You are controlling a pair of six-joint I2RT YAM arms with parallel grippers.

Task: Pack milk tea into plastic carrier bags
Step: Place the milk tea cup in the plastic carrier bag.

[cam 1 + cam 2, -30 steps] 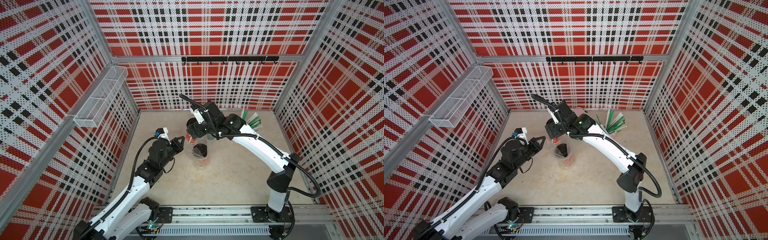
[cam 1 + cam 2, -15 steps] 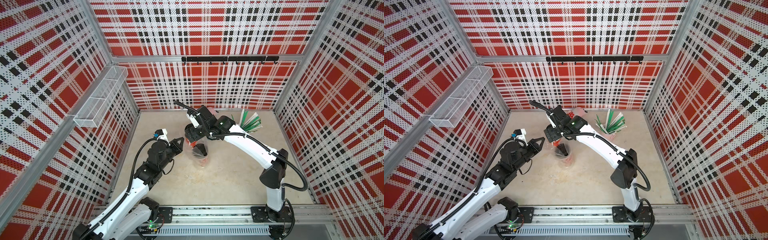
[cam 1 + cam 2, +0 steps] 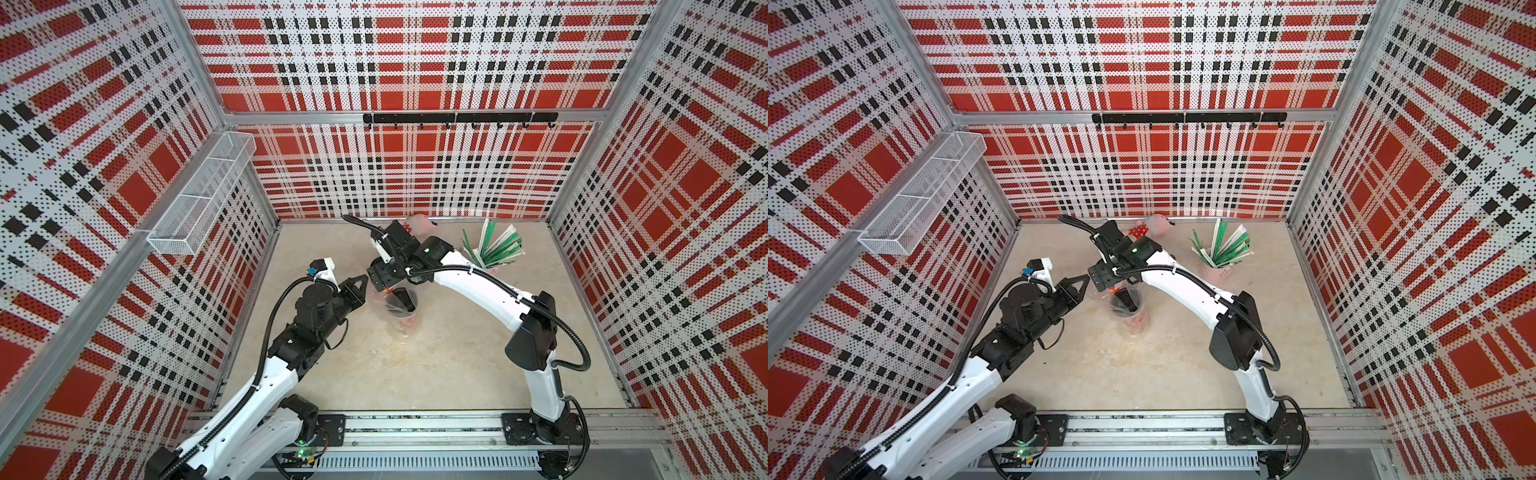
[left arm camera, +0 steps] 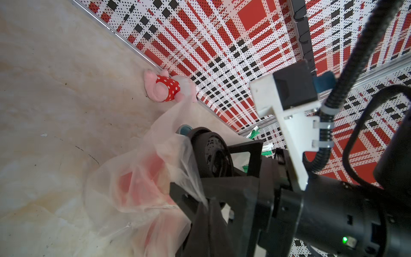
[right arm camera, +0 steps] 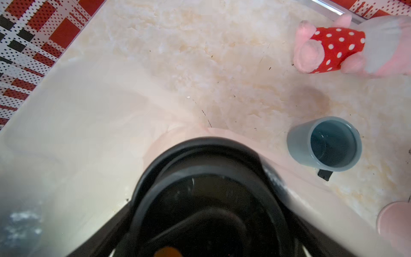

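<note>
Top views high over near edge, looking down across tabletop point(image 3: 436, 374), wrist views close, both showing plush toy point(image 4: 163, 89).

No readable text anywhere — embossed marks on black cup lid point(image 4: 213, 153) too blurred to read.

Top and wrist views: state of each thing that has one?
plastic bag, mouth open, rim pinched.
milk tea cup, lidded, inside the bag.
left gripper, shut on the bag rim.
right gripper, jaws wide beside the cup's lid; grip unclear.
grey-blue cup, upright, unlidded.
pink straw cup, upright, holding straws.
plush pig, lying down.
</note>
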